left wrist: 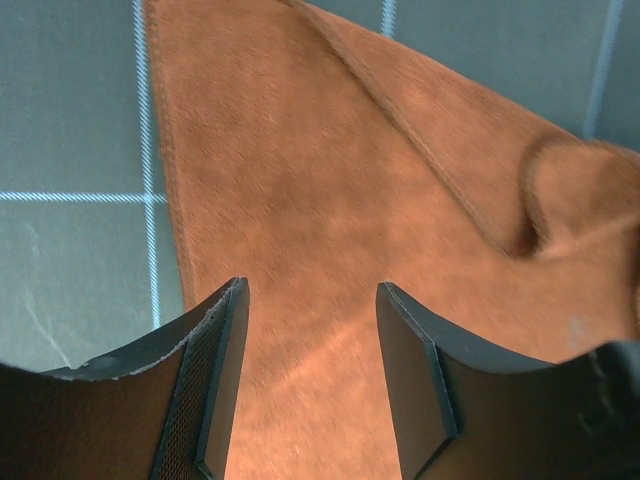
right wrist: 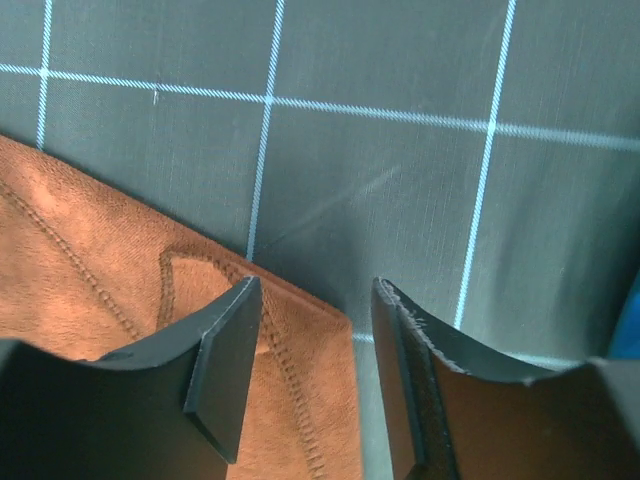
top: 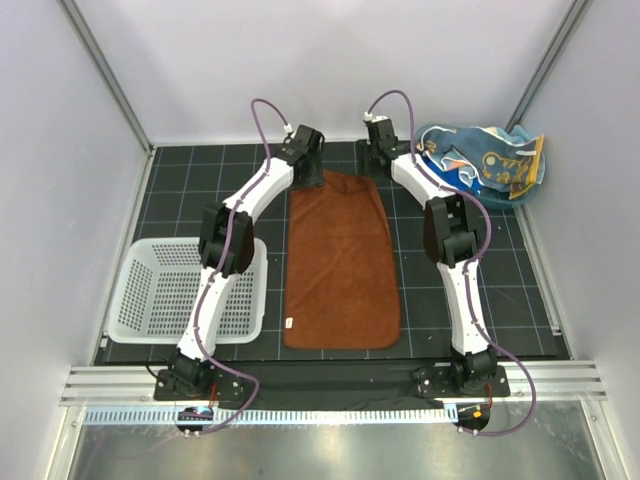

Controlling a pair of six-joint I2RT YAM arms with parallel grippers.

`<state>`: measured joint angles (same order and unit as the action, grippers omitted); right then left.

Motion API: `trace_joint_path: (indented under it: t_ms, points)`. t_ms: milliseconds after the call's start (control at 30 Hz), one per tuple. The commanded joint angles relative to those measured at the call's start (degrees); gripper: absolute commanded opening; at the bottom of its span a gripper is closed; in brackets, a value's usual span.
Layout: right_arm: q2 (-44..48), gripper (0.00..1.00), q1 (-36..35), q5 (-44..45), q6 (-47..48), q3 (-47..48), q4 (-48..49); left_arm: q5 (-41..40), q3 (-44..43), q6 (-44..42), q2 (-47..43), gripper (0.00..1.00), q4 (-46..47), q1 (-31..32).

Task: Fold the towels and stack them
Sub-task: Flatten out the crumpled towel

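A rust-brown towel (top: 340,265) lies spread flat in the middle of the mat, long side running near to far. My left gripper (top: 308,160) is open just above its far left corner; the left wrist view shows brown cloth (left wrist: 300,200) between and beyond the fingers. My right gripper (top: 372,160) is open over the far right corner; the right wrist view shows that corner (right wrist: 310,330) between the fingers. A heap of the other towels (top: 480,165), light blue spotted, yellow-orange and royal blue, lies in a blue tub at the far right.
A white mesh basket (top: 140,290) stands at the near left beside the left arm. The blue tub (top: 520,195) sits against the right wall. Grey walls close the back and sides. A metal rail (top: 330,385) runs along the near edge.
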<state>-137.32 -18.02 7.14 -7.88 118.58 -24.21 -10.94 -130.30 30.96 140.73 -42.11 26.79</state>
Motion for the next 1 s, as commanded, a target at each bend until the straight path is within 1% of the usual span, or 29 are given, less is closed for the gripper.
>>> trace_joint_path:
  t_ms: [0,100,233,333,433,633,967]
  points:
    - [0.12,0.56,-0.52,0.34,7.42,7.44,-1.02,-3.65,-3.03,0.41,0.68,0.58,4.04,-1.91]
    - [-1.37,0.56,-0.26,-1.15,8.92,9.46,-1.63,-2.16,-3.2,1.56,2.18,0.58,6.42,-3.05]
    - [-1.46,0.56,0.09,-5.11,9.46,8.51,-0.84,-1.89,-3.38,1.74,3.32,0.58,9.05,-3.41]
    - [-2.51,0.55,0.09,-6.35,9.9,9.03,-1.54,-1.46,-4.17,1.91,4.46,0.59,9.24,-3.32]
    - [-3.05,0.52,0.18,-10.64,9.9,8.77,-1.98,-1.89,-5.05,2.53,5.43,0.6,8.71,-3.41]
    - [-3.48,0.52,0.09,-14.07,10.43,7.8,-1.46,-3.03,-5.67,3.23,7.46,0.6,8.88,-3.49]
    - [-5.15,0.52,0.0,-16.1,12.18,9.3,-3.57,-3.57,-6.63,3.32,8.51,0.61,10.11,-3.93]
